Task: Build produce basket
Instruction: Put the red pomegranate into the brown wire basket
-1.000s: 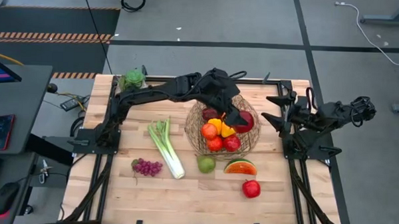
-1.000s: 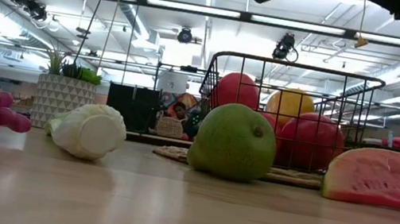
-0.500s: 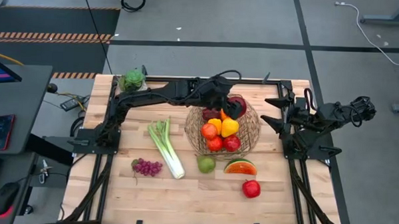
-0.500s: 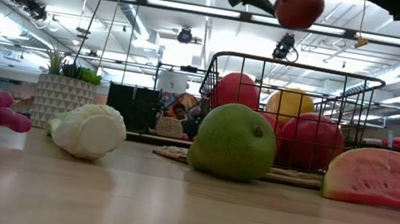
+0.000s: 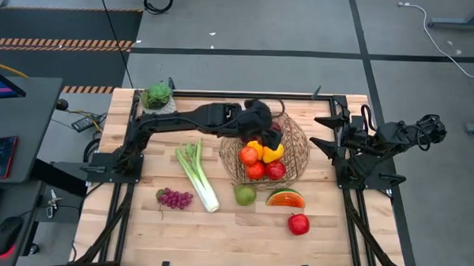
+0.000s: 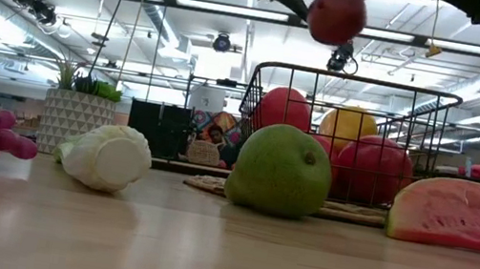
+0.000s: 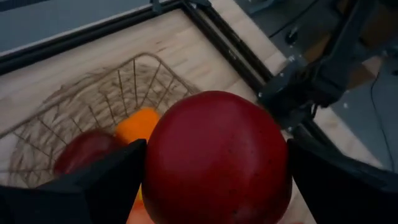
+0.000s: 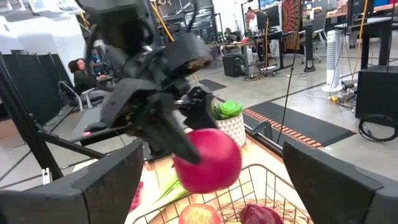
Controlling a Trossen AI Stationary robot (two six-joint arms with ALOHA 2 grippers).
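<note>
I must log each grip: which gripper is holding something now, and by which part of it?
The left gripper holds a round red toy apple by its two opposite sides, above the wire basket. The right gripper holds nothing.

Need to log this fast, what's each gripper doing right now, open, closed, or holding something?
Left gripper: shut on the red apple, held above the basket.
Right gripper: open, empty, waiting at the table's right side.

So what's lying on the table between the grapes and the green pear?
The leek lies between the purple grapes and the green pear, its white end nearest them; the high view shows it.
</note>
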